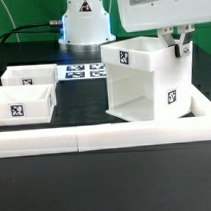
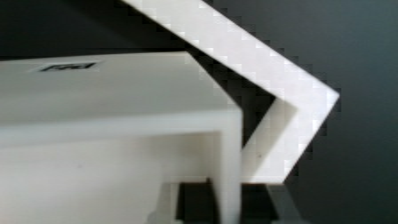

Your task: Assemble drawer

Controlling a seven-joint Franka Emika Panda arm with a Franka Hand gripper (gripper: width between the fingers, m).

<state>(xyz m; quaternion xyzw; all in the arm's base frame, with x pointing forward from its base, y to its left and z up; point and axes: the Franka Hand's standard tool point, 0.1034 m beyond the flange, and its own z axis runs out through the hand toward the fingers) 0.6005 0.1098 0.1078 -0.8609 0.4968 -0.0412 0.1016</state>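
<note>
The white open-fronted box housing [image 1: 141, 87] stands upright at the exterior view's right, its open front facing the camera. Two small white open-top trays lie at the left: one further back [image 1: 28, 74], one nearer [image 1: 21, 104]. My gripper [image 1: 177, 48] comes down on the top edge of the housing's right side wall. In the wrist view the gripper [image 2: 233, 192] has one dark finger [image 2: 199, 202] on each side of that thin wall [image 2: 233, 150], pressed against it. The housing's marked side wall and open top fill much of that view.
A long low white L-shaped wall bar [image 1: 95, 140] runs along the front and turns back at the right, close to the housing; it also shows in the wrist view [image 2: 249, 60]. The marker board [image 1: 82, 71] lies behind, between the trays and the housing. The robot base [image 1: 84, 24] stands at the back.
</note>
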